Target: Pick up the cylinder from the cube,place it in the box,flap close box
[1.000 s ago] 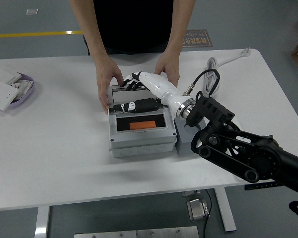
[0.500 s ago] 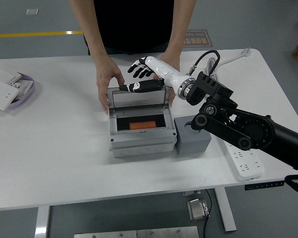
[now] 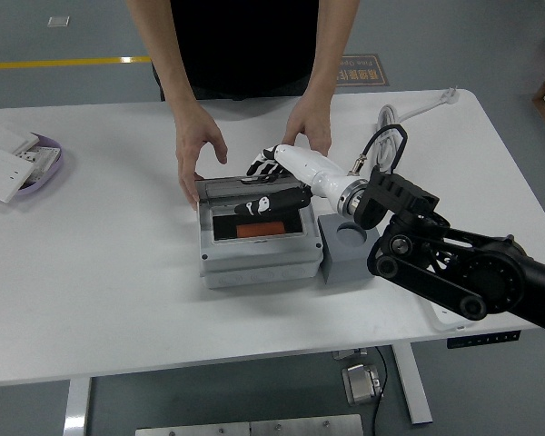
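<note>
Resting on lid (image 3: 250,188) | right hand (image 3: 271,182) fingers spread | cylinder (image 3: 261,230) below, in box (image 3: 259,259)

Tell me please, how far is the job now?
Done: the orange cylinder lies inside the box, and the cube shows an empty hole. In hand: the right hand pushes the lid down. Left: the lid is not fully shut.

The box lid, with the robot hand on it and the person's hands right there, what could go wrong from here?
1. The person's hands are by the grey box at its back corners, beside the lid that the right hand is pushing; fingers could get pinched.
2. The thumb reaches under the lid, so it might get caught as the lid closes.
</note>
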You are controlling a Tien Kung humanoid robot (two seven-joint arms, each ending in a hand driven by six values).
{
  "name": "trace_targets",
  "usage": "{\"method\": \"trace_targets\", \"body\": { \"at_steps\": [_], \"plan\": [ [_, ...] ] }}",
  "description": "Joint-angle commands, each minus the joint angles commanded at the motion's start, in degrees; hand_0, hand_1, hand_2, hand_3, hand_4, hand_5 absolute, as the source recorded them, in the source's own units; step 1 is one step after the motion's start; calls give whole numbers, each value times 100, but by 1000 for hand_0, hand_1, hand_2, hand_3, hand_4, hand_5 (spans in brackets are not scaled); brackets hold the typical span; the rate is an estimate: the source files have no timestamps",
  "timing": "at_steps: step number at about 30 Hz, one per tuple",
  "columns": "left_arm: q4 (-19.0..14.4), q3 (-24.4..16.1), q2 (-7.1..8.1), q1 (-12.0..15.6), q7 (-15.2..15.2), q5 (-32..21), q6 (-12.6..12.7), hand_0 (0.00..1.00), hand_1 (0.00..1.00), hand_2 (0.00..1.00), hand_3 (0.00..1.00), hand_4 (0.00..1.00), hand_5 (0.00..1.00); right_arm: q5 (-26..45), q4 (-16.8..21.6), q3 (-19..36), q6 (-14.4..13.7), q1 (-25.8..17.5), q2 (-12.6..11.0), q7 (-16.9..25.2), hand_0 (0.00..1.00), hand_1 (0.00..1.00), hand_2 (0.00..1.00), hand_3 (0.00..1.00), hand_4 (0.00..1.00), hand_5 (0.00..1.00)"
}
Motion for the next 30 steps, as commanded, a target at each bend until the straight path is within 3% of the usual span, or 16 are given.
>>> {"method": "trace_targets", "body": {
  "at_steps": [7,15,20,25,30],
  "plan": [
    [-5,-53,-4,0,-2,46,1,629,647,625,668,722,253,-609,504,-349,-29,-154,19,-196,634,613,634,669,911,553],
    [-6,-68,-2,-2,-5,58,2,629,647,625,668,722,253,-877,504,-586,-3,-288,-27,-226,634,617,638,671,897,558],
    [-2,-30,1,11,-4,27,2,629,647,625,668,722,253,-960,639,-20,-116,-490,-253,-139,640,619,640,673,894,564],
    [5,43,2,41,-3,-42,3,629,647,625,668,722,253,-810,989,778,-390,-991,-522,105,640,619,640,673,894,564],
    [4,86,-16,71,-2,-74,3,629,647,625,668,722,253,-213,986,1667,-584,-1589,-507,608,634,615,636,671,889,568]
  ]
}}
